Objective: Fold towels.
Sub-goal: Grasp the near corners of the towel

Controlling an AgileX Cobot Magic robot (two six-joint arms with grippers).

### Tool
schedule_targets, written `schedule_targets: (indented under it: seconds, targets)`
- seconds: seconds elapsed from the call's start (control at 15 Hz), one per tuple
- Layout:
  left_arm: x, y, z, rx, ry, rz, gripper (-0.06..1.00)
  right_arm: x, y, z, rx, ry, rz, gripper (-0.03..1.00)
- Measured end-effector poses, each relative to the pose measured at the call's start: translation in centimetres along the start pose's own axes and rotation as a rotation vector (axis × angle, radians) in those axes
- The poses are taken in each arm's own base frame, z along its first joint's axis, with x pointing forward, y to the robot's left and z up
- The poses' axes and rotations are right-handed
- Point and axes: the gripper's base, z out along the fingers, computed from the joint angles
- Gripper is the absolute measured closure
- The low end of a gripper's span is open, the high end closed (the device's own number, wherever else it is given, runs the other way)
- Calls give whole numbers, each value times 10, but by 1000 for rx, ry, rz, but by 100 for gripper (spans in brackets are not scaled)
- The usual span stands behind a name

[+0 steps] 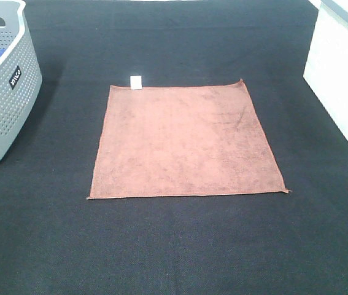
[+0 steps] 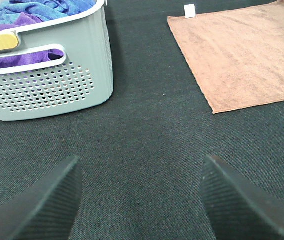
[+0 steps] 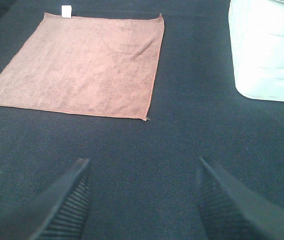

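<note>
A brown towel (image 1: 186, 140) lies spread flat and square on the black table, with a small white tag (image 1: 136, 82) at its far left corner. It also shows in the left wrist view (image 2: 242, 52) and in the right wrist view (image 3: 84, 65). Neither arm appears in the exterior high view. My left gripper (image 2: 139, 200) is open and empty, over bare table short of the towel's near left corner. My right gripper (image 3: 142, 200) is open and empty, over bare table short of the towel's near right corner.
A grey perforated basket (image 1: 2, 92) stands at the far left and holds blue and purple towels (image 2: 26, 15). A white bin (image 1: 342, 67) stands at the far right, and shows in the right wrist view (image 3: 267, 50).
</note>
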Motion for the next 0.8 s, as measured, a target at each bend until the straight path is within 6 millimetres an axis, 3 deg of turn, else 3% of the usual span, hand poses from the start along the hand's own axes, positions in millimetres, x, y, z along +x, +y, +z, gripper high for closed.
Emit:
schedule_targets:
  seconds: [0.8]
  targets:
    - [-1, 0, -1, 1, -11, -1, 29, 0, 1, 0, -13, -2, 6, 39]
